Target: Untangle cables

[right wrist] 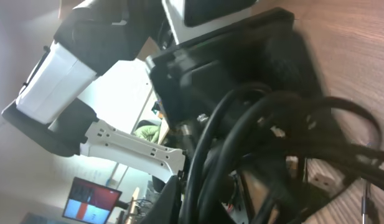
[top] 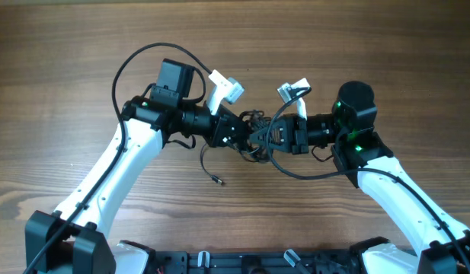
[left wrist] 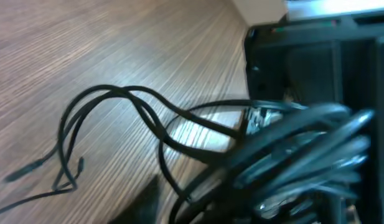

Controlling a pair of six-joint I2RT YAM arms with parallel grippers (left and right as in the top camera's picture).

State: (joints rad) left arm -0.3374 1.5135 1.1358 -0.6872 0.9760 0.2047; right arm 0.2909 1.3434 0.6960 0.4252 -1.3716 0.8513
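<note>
Overhead, right pincer [top: 265, 139] apparently clamped on cables [top: 256, 119], left pincer [top: 244, 136] unclear, left wrist shows loose loops.

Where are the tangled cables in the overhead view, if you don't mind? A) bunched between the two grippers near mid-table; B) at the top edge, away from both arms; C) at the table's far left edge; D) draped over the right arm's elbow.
A: the cables sit bunched between the left gripper and the right gripper, which face each other near the middle of the table.
</note>
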